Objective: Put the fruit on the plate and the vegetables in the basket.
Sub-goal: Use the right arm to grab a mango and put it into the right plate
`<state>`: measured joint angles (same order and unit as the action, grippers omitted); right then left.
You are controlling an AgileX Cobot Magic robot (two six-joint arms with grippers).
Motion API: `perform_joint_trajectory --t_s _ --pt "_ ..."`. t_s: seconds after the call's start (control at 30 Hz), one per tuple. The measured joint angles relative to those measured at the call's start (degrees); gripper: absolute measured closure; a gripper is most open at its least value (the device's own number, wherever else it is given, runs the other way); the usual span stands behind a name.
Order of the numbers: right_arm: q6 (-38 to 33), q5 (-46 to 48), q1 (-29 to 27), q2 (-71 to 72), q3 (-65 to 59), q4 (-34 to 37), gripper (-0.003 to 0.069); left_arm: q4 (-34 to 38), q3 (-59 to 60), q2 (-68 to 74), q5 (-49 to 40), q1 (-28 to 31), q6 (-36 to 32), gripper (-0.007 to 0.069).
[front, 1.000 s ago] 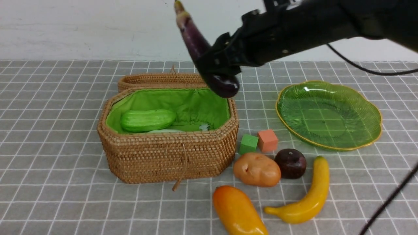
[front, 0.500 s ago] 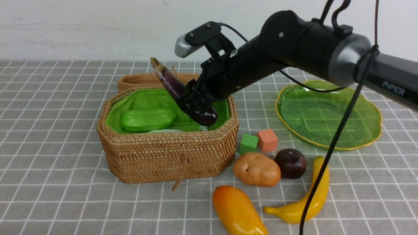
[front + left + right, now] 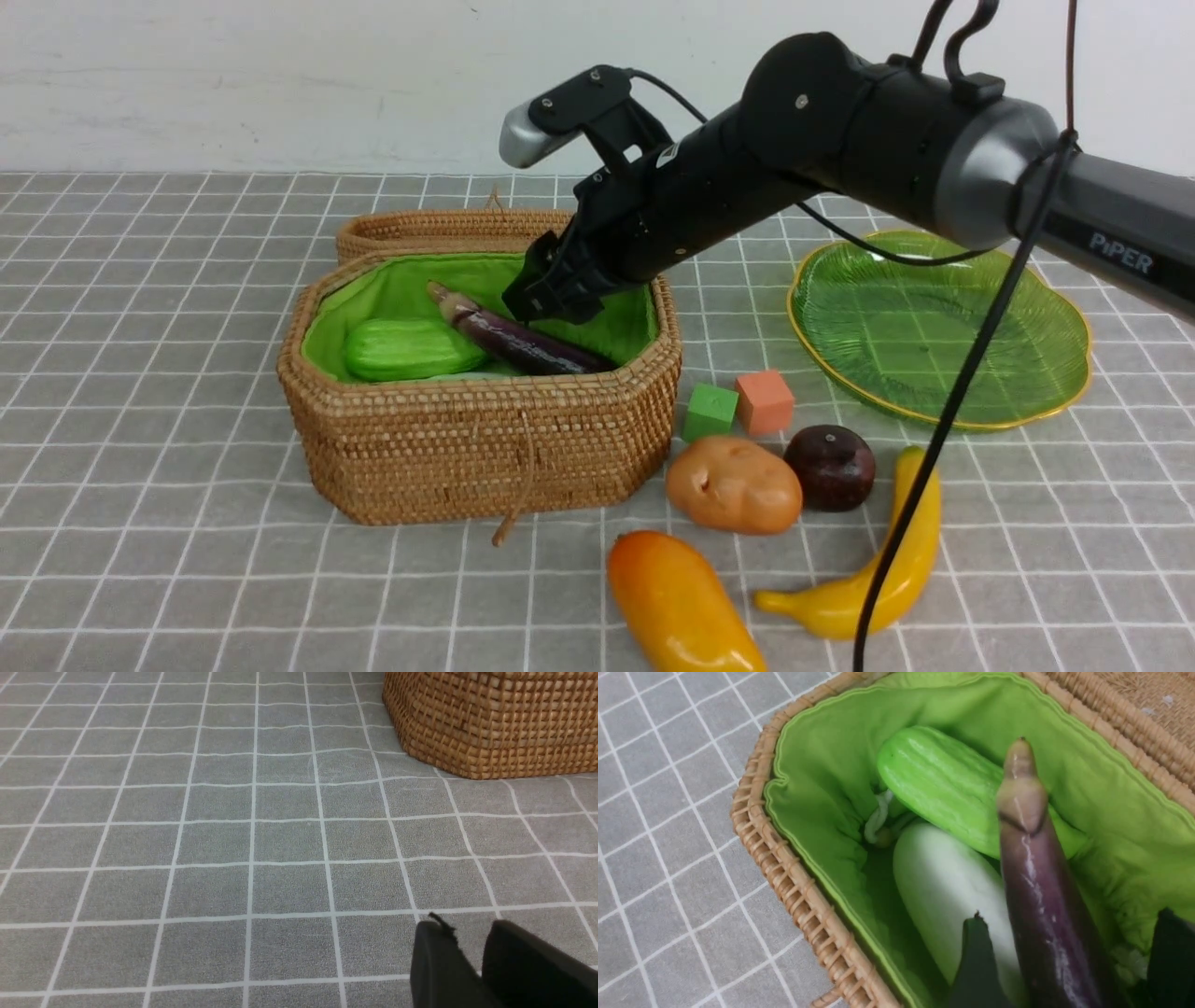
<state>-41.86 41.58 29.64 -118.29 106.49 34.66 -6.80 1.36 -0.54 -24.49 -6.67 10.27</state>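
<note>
- Step in hand, as I judge it: letting go of the eggplant [image 3: 551,352] inside the basket [image 3: 448,457]. The right pincer [image 3: 1071,914] stands open above it, its fingers spread to either side of the purple body and not clamping it.
- Beneath that pincer, the eggplant lies with the cucumber [image 3: 411,350] and the white radish [image 3: 941,863], so three vegetables are in the basket.
- The left pincer [image 3: 465,919] is slightly open, with nothing between its tips; it hangs over the bench [image 3: 210,844], apart from the basket.
- One vegetable is left to sort: the potato [image 3: 733,490], on the bench outside the basket, nearer the robot than the right pincer and to its right.
- The next move calls for lifting the right pincer straight up until its fingers clear the eggplant and the woven rim, then swinging it right and back to the potato.
- The potato is lumpy and rounded, so it would likely want a wide, centred grip. The maroon fruit [image 3: 831,469] is just beside it, and a finger could nudge that.
- The fruit would come after: the maroon one, the banana [image 3: 920,546] and the mango [image 3: 686,602] all lie on the robot's side of the right pincer, while the plate [image 3: 943,327], well to its right, holds none of them.
</note>
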Motion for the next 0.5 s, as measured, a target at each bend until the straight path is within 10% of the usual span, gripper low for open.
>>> perform_joint_trajectory --t_s 0.5 --pt "0.21 1.20 0.00 0.00 0.00 -0.82 0.0055 0.00 0.00 0.00 0.00 0.00 0.00 0.0448"
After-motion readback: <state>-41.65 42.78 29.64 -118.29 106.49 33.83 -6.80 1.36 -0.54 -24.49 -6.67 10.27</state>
